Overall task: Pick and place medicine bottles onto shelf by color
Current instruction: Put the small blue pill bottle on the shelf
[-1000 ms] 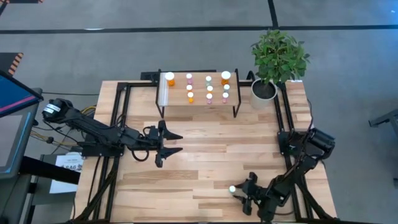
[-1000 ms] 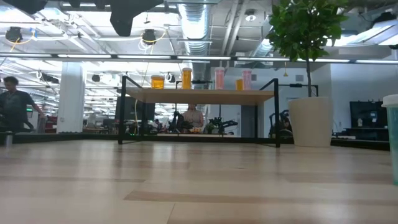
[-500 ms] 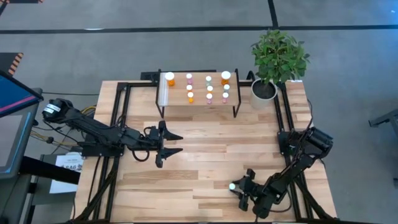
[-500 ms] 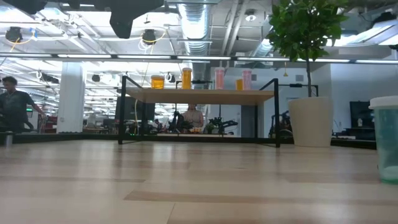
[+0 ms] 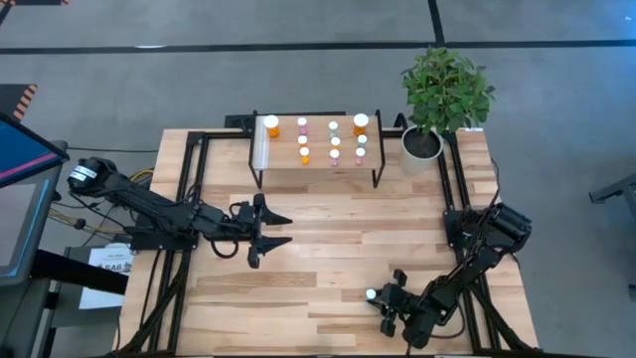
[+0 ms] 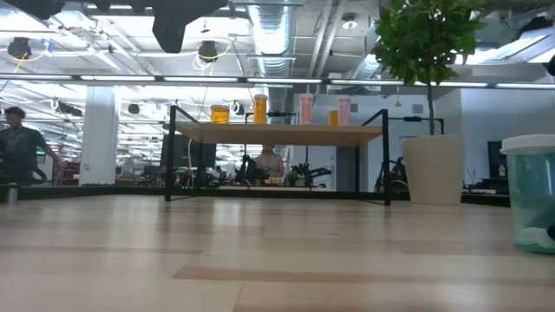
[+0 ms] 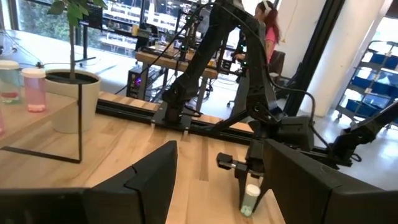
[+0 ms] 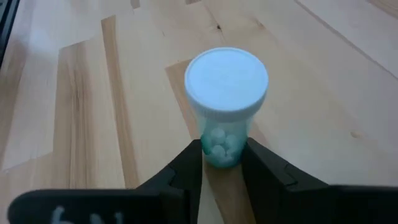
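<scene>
At about five o'clock on the table (image 5: 328,234), near its front edge, the right gripper (image 5: 385,307) has a green medicine bottle (image 8: 225,106) between its two dark fingers (image 8: 184,167). The wrist view shows the fingertips pressed against both sides of the bottle's lower body, so the gripper is grasping it. The bottle stands upright on the wood, white cap up, with pale pills visible inside. In the low view the same bottle sits at three o'clock, close to the lens.

Toward nine o'clock, around mid-table, the left gripper (image 5: 270,230) waits above the wood with its fingers spread apart and nothing between them.

Farther back, at twelve o'clock, the shelf (image 5: 318,159) stands on its thin black legs, a white strip at its left end. On it stand the other medicine bottles (image 5: 333,142) in short rows: orange ones on the left side, pink in the middle, green and pink on the right, all with white caps, with a larger one at each far corner.

At about one o'clock, just beside the shelf's right end, a leafy plant (image 5: 446,87) rises from a white pot (image 5: 421,146).
</scene>
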`<state>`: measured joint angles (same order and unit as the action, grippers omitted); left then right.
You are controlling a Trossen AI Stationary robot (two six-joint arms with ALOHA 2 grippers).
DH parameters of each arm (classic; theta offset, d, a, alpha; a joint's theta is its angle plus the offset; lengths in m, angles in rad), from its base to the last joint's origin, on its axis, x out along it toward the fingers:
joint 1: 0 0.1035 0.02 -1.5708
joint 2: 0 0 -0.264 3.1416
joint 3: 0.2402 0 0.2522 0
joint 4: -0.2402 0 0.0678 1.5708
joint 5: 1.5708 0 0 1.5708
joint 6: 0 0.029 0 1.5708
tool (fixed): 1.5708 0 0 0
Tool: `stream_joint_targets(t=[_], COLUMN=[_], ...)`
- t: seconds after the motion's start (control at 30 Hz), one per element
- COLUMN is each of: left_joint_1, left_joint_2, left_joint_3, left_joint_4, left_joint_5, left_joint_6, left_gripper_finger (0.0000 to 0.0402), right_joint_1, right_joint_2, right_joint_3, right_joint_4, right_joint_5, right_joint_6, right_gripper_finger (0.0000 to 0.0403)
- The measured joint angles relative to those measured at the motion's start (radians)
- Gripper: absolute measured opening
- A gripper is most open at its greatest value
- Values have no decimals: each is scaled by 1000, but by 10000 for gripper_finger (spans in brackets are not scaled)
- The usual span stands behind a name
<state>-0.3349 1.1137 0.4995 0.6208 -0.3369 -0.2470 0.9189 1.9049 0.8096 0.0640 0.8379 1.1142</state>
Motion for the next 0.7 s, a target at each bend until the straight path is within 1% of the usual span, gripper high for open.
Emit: stream_joint_targets(t=[0.13, 0.27, 0.4, 0.53, 0.6, 0.7], left_joint_1=[-16, -19, -19, -19, -23, -33], left_joint_2=[20, 70, 155, 260, 311, 378], left_joint_3=[1, 14, 93, 220, 290, 388], left_joint_4=[4, 39, 34, -83, -178, -308], left_joint_5=[2, 8, 81, 152, 171, 173], left_joint_6=[2, 15, 34, 53, 80, 117], left_gripper_finger=[223, 223, 223, 223, 223, 223], right_joint_1=[-16, -46, -83, -124, -142, -167], right_joint_2=[0, 0, 0, 0, 0, 0], right_joint_3=[21, 61, 107, 158, 184, 227], right_joint_4=[-2, -3, -3, -3, -9, -36], right_joint_5=[-2, -2, -2, -3, -10, -22], right_joint_6=[-41, -129, -228, -318, -363, -418], right_gripper_finger=[120, 119, 119, 119, 119, 119])
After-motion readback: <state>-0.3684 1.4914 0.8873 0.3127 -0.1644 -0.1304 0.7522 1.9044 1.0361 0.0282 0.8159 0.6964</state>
